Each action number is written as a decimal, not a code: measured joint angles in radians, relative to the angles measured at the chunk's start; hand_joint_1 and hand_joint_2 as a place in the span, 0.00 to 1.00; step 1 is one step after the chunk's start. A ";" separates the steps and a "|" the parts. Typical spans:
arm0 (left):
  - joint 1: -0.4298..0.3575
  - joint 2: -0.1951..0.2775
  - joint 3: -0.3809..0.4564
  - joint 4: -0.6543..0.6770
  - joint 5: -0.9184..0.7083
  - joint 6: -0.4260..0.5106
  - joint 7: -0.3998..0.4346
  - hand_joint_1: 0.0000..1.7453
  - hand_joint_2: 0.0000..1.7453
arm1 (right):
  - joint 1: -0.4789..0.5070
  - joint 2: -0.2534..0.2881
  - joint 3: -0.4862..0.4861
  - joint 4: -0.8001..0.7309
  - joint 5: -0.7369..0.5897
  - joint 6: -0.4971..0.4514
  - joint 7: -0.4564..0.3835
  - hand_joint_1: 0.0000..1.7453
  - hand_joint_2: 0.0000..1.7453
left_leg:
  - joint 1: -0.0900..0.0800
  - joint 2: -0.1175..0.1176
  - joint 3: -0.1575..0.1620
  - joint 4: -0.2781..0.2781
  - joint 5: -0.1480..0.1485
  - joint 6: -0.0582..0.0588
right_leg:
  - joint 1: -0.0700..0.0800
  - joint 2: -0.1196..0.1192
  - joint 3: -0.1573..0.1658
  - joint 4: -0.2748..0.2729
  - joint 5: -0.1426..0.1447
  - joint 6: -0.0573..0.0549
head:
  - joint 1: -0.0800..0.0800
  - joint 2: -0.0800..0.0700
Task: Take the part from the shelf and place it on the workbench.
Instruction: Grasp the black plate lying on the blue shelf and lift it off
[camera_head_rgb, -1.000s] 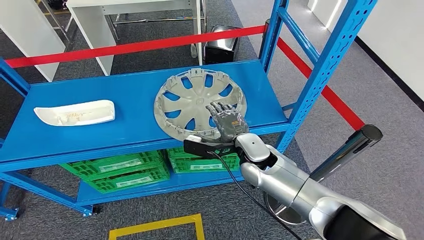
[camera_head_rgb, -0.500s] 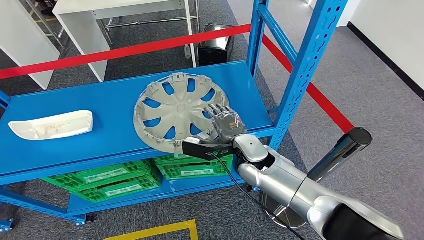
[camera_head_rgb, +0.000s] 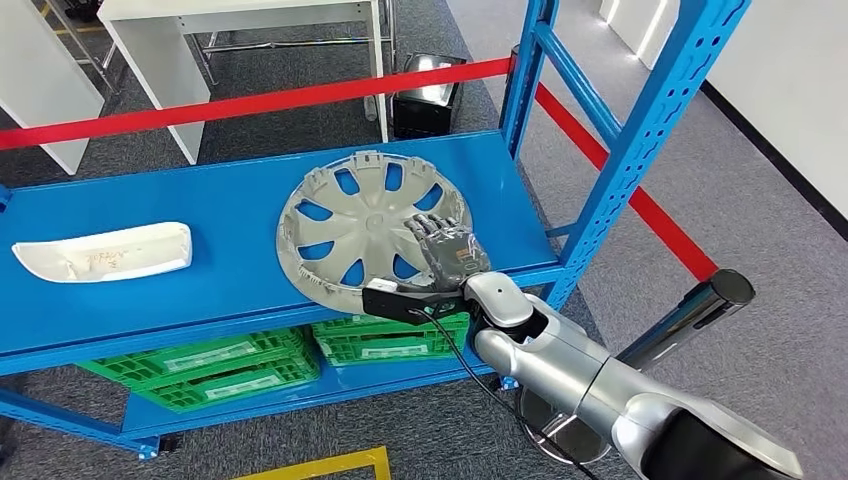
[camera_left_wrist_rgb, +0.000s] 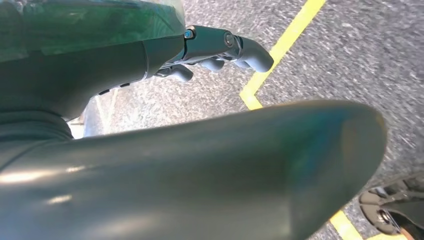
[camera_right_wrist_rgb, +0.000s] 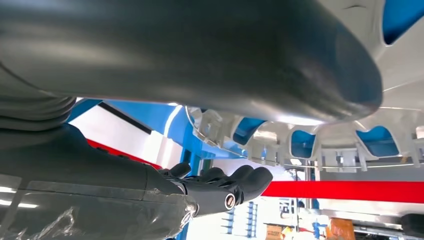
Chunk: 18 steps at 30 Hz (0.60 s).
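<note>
We are holding our open right hand (camera_head_rgb: 447, 250) over the near right rim of the round silver plastic hubcap (camera_head_rgb: 372, 227), which extends far-left across the blue shelf (camera_head_rgb: 230, 270).

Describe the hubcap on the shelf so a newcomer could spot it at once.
Start at the blue metal shelf and look along its upper deck toward the right-hand upright. There lies the hubcap, a round silver-grey disc with cut-out spokes, under the robot's right hand, its near edge at the deck's front lip. Its only neighbour on that deck is a long white curved part, plain and without holes.
</note>
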 joint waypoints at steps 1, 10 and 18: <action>-0.001 -0.001 -0.001 0.000 -0.002 -0.001 0.001 0.00 0.00 | -0.001 0.000 0.000 0.000 -0.001 0.001 0.000 0.00 0.00 | 0.000 0.000 0.000 0.000 0.000 0.002 | 0.000 0.000 0.001 -0.002 0.001 0.002 | 0.001 0.000; -0.010 -0.005 -0.003 0.000 -0.021 -0.006 0.012 0.00 0.00 | -0.020 0.024 0.001 0.023 -0.021 0.004 -0.063 0.00 0.00 | 0.000 0.000 0.000 0.000 0.001 0.008 | 0.000 0.000 0.003 -0.008 0.005 0.014 | 0.003 0.000; -0.020 -0.008 -0.015 0.000 -0.033 -0.019 0.017 0.00 0.00 | -0.033 0.078 0.010 0.082 -0.098 0.045 -0.173 0.00 0.50 | 0.001 0.000 0.001 0.000 0.002 0.007 | 0.001 -0.001 0.003 -0.007 0.005 0.014 | 0.003 0.000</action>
